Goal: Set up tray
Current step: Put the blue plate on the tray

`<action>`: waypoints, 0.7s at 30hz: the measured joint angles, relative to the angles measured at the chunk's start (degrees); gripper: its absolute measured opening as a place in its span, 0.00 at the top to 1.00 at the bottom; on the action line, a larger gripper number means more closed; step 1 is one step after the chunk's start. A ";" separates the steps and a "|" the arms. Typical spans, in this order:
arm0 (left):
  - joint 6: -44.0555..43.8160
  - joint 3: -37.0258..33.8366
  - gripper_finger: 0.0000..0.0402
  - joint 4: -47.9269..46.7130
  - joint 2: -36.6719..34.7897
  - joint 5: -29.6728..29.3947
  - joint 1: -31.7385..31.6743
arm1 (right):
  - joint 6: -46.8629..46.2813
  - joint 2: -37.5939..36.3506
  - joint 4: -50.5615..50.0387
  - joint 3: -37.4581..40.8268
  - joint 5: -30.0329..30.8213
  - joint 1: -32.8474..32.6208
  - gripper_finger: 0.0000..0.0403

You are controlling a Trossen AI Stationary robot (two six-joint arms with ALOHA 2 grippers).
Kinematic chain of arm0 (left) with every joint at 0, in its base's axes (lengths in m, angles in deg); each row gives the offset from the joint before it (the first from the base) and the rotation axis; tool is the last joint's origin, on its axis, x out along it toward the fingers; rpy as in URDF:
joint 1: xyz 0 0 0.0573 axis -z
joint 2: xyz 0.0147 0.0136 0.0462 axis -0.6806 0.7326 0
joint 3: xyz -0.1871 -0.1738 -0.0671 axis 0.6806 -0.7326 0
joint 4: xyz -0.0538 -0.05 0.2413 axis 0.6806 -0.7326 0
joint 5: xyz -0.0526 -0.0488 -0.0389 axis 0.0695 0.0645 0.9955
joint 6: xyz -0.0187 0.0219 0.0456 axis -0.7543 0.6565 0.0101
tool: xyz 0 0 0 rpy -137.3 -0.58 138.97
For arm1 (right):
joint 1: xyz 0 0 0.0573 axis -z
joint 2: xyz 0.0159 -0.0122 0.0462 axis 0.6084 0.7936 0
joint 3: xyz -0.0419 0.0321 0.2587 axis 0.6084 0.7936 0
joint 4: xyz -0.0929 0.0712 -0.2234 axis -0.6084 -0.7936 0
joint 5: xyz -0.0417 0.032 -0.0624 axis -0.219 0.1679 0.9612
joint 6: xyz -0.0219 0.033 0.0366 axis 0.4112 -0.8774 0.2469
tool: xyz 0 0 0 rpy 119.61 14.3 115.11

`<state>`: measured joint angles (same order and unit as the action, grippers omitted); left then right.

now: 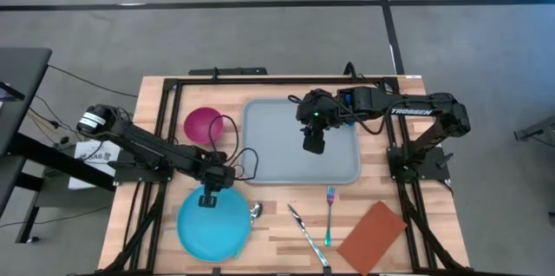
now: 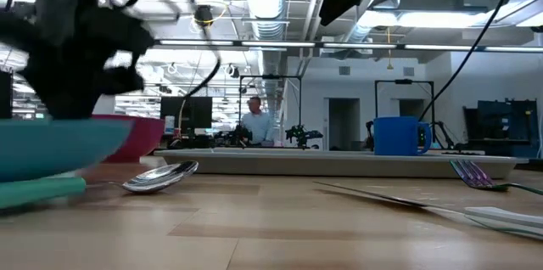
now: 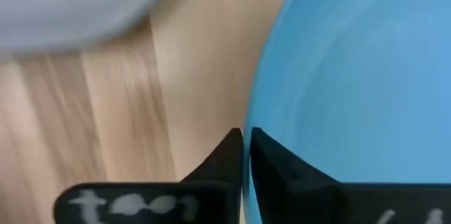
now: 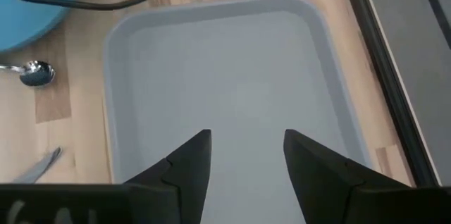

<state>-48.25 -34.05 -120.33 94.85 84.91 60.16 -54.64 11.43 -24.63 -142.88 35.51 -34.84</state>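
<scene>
The grey-blue tray [image 1: 286,161] lies flat on the wooden table's middle, seen close up in the right wrist view [image 4: 232,69]. My right gripper [image 1: 313,144] hovers open above it [image 4: 246,136], touching nothing. The round bright-blue plate [image 1: 212,224] is at the near left. My left gripper [image 1: 208,199] is shut on the plate's far rim. In the low view the plate [image 2: 51,147] shows large at the left, with the left arm dark and blurred above it. My left gripper [image 3: 245,134] pinches the blue plate's far rim [image 3: 248,164], one finger inside the plate and one outside over the bare table. It comes from above, pointing down. In the low view the plate looks raised on that side; how much of it rests on the table I cannot tell.
A magenta bowl [image 1: 204,124] stands left of the tray. A spoon [image 1: 255,212], a knife [image 1: 308,234] and a fork [image 1: 329,215] lie near the table's near edge, and an orange-brown napkin [image 1: 373,237] lies at the near right. A person [image 2: 254,121] stands far off in the room.
</scene>
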 joint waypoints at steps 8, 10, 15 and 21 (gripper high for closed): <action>2.30 15.39 1.00 -9.74 0.05 -6.76 0.61 | 0.00 0.02 -0.96 0.00 0.02 0.00 0.58; 4.52 19.28 1.00 -11.19 0.07 -11.12 0.69 | 0.00 0.02 -1.05 0.00 0.01 0.00 0.58; 11.76 26.22 1.00 -11.50 0.07 -19.99 -0.84 | -0.05 0.02 -1.18 0.00 0.01 -0.04 0.58; 13.86 28.99 1.00 -4.99 1.05 -26.09 -7.72 | -1.09 0.02 -4.90 0.00 0.04 -0.04 0.58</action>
<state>-34.39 -5.06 -125.33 95.90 58.82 52.43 -55.72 11.45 -29.53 -142.88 35.56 -34.88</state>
